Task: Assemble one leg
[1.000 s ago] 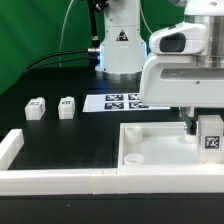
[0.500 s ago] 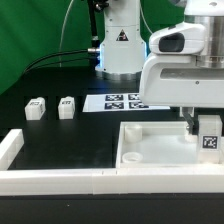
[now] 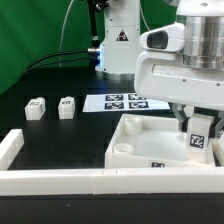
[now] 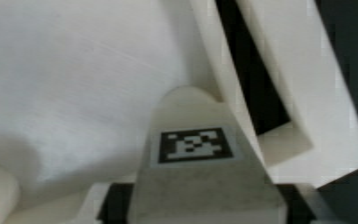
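1. Clamped in the two-finger gripper (image 3: 197, 136) is the leg (image 3: 199, 137), a small chunky white plastic peg with a square black-and-white marker tag; in the wrist view the dark fingers (image 4: 112, 200) sit on either side of the leg (image 4: 194, 160), so the claw is holding it.
2. Compared with half a second ago, the leg now sits tilted, not square to the camera, and the arm's white head has swung over it.
3. Just below, the large white square tray-like part (image 3: 135, 150) has turned and shifted too: its near left corner now sits lifted and skewed against the white rail (image 3: 60, 180) along the table's near edge.
4. This suggests the leg is engaged in the tray's right corner and is being twisted home, dragging the tray with it.
5. Well apart, at the exterior view's left, two spare white pegs (image 3: 51, 107) lie on the black table (image 3: 70, 140), near the marker board (image 3: 127, 102).
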Controlling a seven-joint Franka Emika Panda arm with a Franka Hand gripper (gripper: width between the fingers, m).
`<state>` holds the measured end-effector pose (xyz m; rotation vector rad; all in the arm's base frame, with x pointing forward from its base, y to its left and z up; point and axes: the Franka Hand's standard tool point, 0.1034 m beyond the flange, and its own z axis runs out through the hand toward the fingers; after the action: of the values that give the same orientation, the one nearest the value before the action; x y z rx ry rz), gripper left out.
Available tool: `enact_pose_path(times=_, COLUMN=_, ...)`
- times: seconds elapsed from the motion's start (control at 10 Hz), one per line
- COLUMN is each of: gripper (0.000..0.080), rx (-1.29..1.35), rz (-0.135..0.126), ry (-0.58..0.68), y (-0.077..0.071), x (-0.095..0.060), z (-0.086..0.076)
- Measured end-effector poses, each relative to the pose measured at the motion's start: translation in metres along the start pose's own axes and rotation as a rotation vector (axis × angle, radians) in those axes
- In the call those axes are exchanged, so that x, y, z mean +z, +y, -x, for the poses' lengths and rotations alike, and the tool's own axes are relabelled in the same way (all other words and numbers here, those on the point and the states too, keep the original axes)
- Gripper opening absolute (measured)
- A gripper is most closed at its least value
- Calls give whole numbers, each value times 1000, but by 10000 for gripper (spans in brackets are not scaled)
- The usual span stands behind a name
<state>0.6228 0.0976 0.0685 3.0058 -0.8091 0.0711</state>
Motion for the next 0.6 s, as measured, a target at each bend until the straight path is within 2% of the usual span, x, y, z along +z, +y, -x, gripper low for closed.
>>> enact_pose_path(times=0.1, gripper=297, rx=0, rz=0, ry=0, y=0, x=0, z=0)
enact_pose_path(times=0.3, gripper=541, rx=-1, rz=0, ry=0, y=0, x=1, z=0)
enact_pose_path(times=0.4, gripper=541, rx=-1, rz=0, ry=0, y=0, x=1, z=0)
enact_pose_path(times=0.5, gripper=627, rx=-1, rz=0, ry=0, y=0, x=1, z=0)
enact_pose_path(times=0.6, gripper=643, rx=-1, rz=0, ry=0, y=0, x=1, z=0)
